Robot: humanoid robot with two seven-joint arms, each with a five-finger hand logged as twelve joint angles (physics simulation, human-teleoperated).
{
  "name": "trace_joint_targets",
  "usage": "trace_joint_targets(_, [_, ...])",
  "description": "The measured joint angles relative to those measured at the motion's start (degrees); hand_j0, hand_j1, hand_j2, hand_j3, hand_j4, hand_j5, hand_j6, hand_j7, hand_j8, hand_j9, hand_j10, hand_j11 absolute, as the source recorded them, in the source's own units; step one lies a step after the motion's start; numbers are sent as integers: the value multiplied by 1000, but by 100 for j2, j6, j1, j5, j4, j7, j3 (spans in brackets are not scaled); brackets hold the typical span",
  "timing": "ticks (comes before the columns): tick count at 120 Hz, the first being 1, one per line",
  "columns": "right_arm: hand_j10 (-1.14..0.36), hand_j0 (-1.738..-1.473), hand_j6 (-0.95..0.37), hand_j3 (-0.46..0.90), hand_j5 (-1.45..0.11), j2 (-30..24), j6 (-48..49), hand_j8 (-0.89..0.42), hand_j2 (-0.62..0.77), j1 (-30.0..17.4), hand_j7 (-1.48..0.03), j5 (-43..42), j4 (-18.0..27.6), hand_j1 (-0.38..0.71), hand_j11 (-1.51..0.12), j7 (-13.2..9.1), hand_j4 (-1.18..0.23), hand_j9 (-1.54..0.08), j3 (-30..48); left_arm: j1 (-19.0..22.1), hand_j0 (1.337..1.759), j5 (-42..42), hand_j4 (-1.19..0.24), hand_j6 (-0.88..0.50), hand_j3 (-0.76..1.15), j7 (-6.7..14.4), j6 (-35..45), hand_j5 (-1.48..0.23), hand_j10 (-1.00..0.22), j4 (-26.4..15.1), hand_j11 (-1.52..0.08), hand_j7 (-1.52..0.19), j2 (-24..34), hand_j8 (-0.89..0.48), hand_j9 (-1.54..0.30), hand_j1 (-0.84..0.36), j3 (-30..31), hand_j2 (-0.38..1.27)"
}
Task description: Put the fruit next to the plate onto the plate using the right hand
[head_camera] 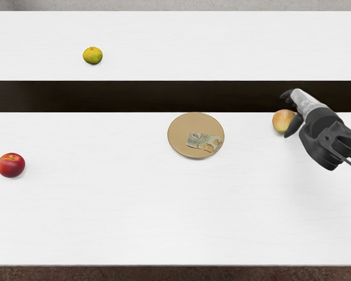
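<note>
The right hand (305,112) is seen at the counter's (105,211) right edge. Its fingers (293,126) are parted: one is laid against the right side of the yellow-red fruit (282,121), and another is held above it, apart. The fruit is set on the counter, well right of the plate (180,132). It is nearly round, slightly taller than wide, so no pointing direction can be told.

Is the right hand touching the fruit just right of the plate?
Cannot tell. The head view shows the right hand overlapping the fruit at its right edge, no gap, but it may hover above.
</note>
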Motion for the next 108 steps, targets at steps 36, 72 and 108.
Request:
trace_joint_targets(36, [-409, -1657, -413, 0, -535, 143, 23, -406, -70, -39, -532, 34, -112, 127, -535, -1, -410, -535, -16, 0, 1658, 0, -1, -1, 0, 0, -1, 0, -1, 0, 0, 0, 0, -1, 0, 349, 0, 1])
trace_joint_targets(72, [-544, -1654, -375, 0, -706, 91, 234, -340, 71, 32, -716, 230, 16, 190, -720, -3, -559, -721, -3, 0, 1658, 0, -1, -1, 0, 0, 0, 0, -1, 0, 0, 0, 0, -1, 0, 349, 0, 1])
trace_joint_targets(108, [-575, -1653, -404, 0, -816, 17, 643, -377, 219, 310, -818, 724, 333, 178, -827, -1, -604, -831, 156, 0, 1658, 0, -1, -1, 0, 0, 0, 0, -1, 0, 0, 0, 0, -1, 0, 349, 0, 1])
